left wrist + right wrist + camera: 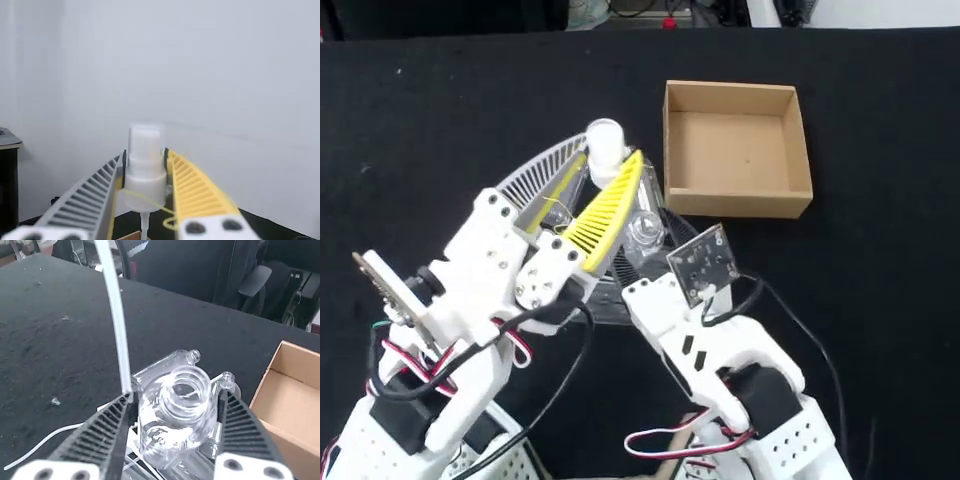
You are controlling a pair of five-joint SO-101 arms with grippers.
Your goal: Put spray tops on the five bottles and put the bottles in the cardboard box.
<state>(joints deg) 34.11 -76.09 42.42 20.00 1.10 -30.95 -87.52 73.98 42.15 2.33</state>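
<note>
My left gripper [608,165] [144,160], with one grey and one yellow finger, is shut on a white spray top [605,145] [145,167] held high above the table. Its thin dip tube [116,315] hangs down beside the clear bottle [176,410] [645,235], outside the open neck, and its lower end is hidden behind a black finger. My right gripper [175,400] [642,245] is shut on that upright bottle. The cardboard box [735,205] [292,347] lies empty, to the right of both grippers in the high view.
Two more clear bottle necks [192,356] [227,377] show just behind the held bottle. The black table cloth [440,120] spreads around. Arm cables [570,380] hang near the front edge. Dark chairs [260,280] stand beyond the table.
</note>
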